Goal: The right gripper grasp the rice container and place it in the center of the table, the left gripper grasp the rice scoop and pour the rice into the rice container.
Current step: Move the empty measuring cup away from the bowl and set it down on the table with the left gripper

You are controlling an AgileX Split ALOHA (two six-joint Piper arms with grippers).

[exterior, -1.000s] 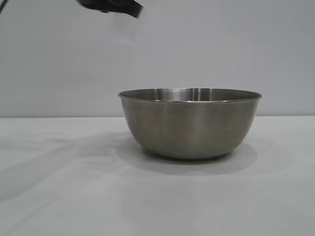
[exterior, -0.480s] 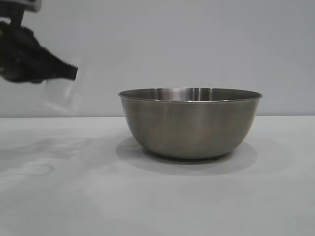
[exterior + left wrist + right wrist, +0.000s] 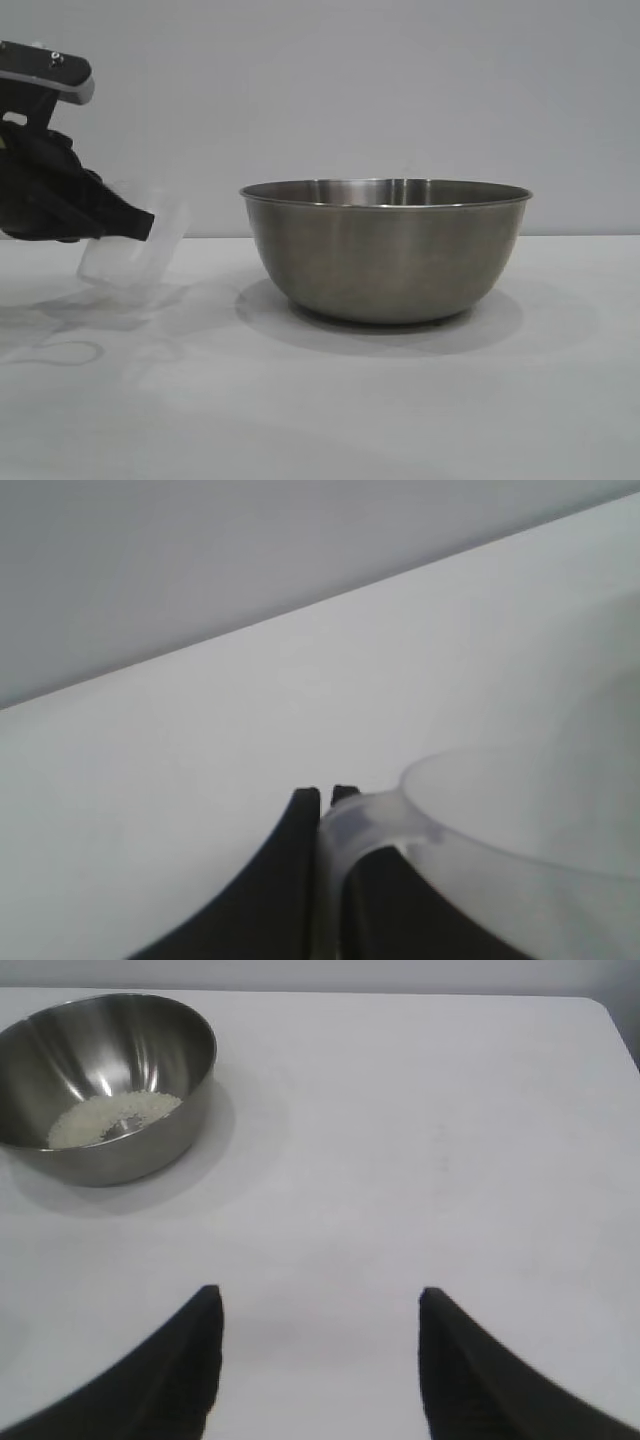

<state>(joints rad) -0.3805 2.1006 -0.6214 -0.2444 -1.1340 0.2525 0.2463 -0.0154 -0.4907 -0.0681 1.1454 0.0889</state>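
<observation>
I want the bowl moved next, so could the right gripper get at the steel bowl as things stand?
Probably yes. The right gripper is open and holds nothing, and only bare table lies between it and the rice container. The left gripper, shut on the rice scoop, is off to the bowl's far side.

Brushed grey steel bowl [image 3: 386, 255], off-white rice [image 3: 112, 1117], clear scoop [image 3: 130, 255], white table [image 3: 400, 400]

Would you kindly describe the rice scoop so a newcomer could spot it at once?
Start at the big steel bowl on the white table. Left of it, apart, the left tool holds the rice scoop by its handle: small, clear plastic, tilted, unlike the metal bowl.
</observation>
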